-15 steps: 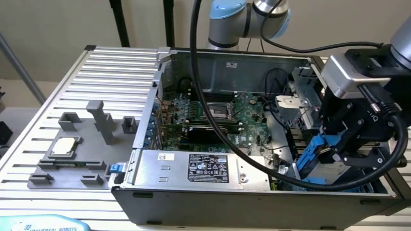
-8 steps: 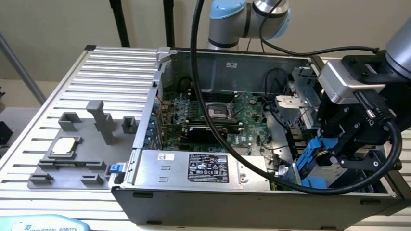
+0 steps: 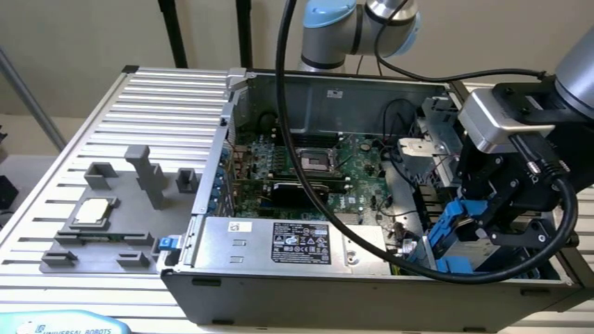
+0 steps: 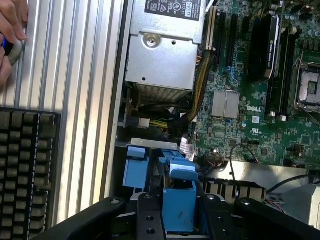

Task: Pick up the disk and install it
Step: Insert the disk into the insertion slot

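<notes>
Disk (image 3: 457,224) (image 4: 178,200) sits low in the case (image 3: 278,299), at the exterior view's right, near the power supply (image 3: 297,240). I see my gripper (image 3: 478,226) (image 4: 178,220) clamped on its blue carrier.

we see a plain beige wall (image 3: 83,35) behind a ribbed aluminium table (image 3: 167,104), with dark stand poles (image 3: 170,28) rising at the back under even light.
</notes>
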Controlling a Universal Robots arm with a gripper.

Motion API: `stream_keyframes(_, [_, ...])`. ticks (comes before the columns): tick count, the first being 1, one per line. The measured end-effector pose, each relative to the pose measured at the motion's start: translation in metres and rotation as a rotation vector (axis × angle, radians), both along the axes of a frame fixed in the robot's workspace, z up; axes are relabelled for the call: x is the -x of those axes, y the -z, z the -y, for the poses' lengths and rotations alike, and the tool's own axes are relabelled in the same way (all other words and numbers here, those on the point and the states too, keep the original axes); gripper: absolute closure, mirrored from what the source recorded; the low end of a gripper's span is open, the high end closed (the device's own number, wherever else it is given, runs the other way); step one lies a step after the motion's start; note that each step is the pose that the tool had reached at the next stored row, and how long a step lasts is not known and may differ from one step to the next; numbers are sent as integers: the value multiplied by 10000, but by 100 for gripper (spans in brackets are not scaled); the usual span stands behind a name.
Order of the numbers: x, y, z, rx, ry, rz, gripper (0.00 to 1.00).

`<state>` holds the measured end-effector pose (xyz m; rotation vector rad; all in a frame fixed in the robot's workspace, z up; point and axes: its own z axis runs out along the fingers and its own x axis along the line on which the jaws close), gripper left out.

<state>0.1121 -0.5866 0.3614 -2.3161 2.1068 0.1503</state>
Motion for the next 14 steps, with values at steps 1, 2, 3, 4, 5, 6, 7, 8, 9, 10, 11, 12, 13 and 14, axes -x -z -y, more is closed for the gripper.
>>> stream_keyframes(1, [0,-1,0,6,-1,0,64])
stream_keyframes(2, [-1,-1,1,8,-1,-1,64])
stream_keyframes(3, [0,-1,1,8,0,-1,57])
stream_keyframes(4, [0,-2,1,10,1,-1,57])
stream_keyframes(5, [1,-2,1,11,2,-1,57])
stream_keyframes(6, [0,-2,1,10,2,-1,57])
stream_keyframes(7, [-4,-3,1,12,1,-1,57])
stream_keyframes(8, [-11,-3,1,13,1,-1,57])
stream_keyframes(9, [-23,-3,1,12,1,-1,57])
stream_keyframes(10, [-38,-2,1,12,1,-1,57])
stream_keyframes(11, [-56,-2,0,10,1,-1,57])
stream_keyframes(12, [-71,-2,-2,11,2,-1,57])
stream_keyframes(13, [-87,-2,-4,11,1,-1,57])
stream_keyframes(14, [-103,-2,-5,10,1,-1,57])
